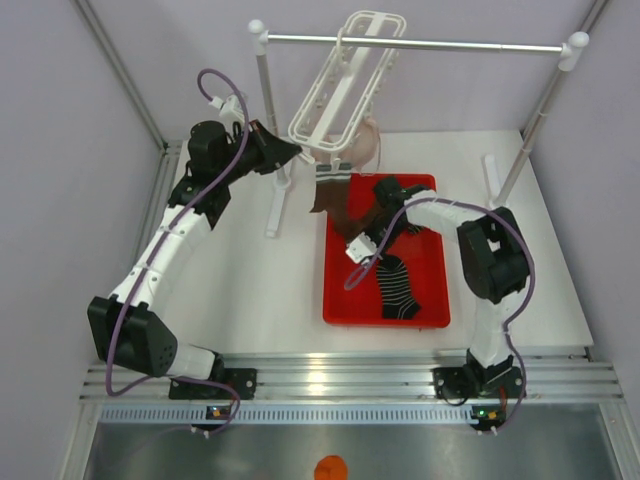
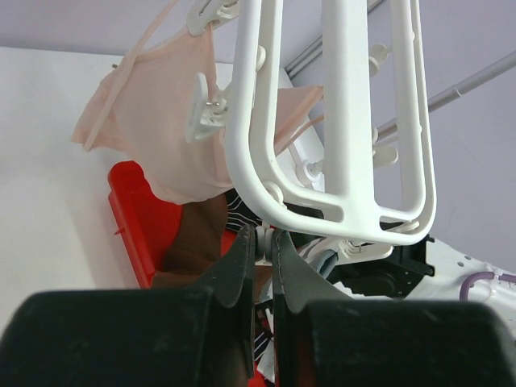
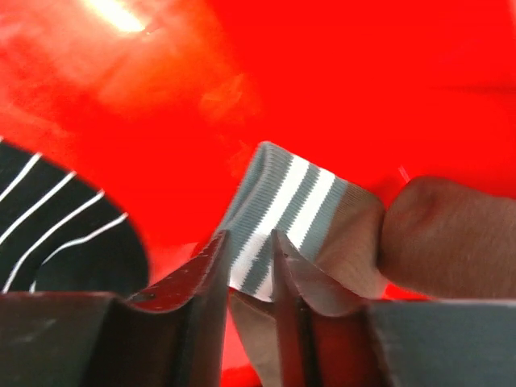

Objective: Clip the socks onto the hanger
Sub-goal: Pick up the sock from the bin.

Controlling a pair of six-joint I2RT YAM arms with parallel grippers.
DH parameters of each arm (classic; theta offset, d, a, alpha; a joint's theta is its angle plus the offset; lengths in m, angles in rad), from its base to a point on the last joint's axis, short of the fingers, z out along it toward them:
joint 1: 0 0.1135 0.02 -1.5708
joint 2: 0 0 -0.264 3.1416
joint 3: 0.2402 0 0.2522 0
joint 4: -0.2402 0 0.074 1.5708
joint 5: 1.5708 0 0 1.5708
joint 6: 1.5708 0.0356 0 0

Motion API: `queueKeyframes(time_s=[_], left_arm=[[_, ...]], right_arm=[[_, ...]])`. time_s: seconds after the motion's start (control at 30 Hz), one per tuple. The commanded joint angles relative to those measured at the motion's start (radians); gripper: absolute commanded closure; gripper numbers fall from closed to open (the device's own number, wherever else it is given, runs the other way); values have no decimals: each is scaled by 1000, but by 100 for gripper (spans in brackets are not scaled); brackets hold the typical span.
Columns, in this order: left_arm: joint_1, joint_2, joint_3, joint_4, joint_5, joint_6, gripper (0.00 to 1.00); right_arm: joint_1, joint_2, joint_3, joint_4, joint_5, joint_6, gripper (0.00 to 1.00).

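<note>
A: Right gripper (image 3: 248, 242)?

B: Closing on the brown sock (image 3: 282, 210) at its ribbed cuff with the grey and white bands, down in the red tray (image 1: 345, 300). The cuff is folded double between the pads.

A: Handling?

B: Light, limp knit with no stiffness. I'd expect the toe end to droop once it's lifted. The cuff is the best hold because it's the thickest, elastic part, and a peg should bite it better than thin fabric. The tray is smooth, glossy plastic, so the sock should slide out freely.

A: Other socks?

B: A black sock (image 1: 400, 285) with thin white stripes lies flat in the near half of the tray, just beside the gripper. A second brown sock (image 1: 330, 190) is under the hanger's low end at the tray's far left corner.

A: Hanger (image 2: 347, 121)?

B: A rigid white plastic lattice with rounded bars, hooked on the crossbar and tilted. Small sprung pegs dangle under it. A thin pink fabric (image 2: 161, 129) is pegged on it.

A: Left gripper (image 2: 264, 235)?

B: It's at the hanger's low end with the fingers almost together. It looks like it's pinching a peg (image 2: 261, 232), but the tips hide most of the peg.
</note>
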Motion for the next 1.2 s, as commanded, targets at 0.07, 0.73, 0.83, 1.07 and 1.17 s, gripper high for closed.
queueKeyframes(time_s=[0.07,0.73,0.83,1.07,1.17], left_arm=[[13,2,-1,-1,17,3,100],[18,-5,-8,5,24,-14,100],[18,-5,-8,4,26,-12,100],[18,0,-15,17,31,-22,100],[18,2,-13,19,32,-22,100]], right_arm=[[58,99,155,-231,14,147,83],[172,-128,65,-219,-264,574,73],[129,-157,45,-158,-219,467,54],[112,-93,42,-145,-46,184,50],[116,-23,79,-156,-1,157,45]])
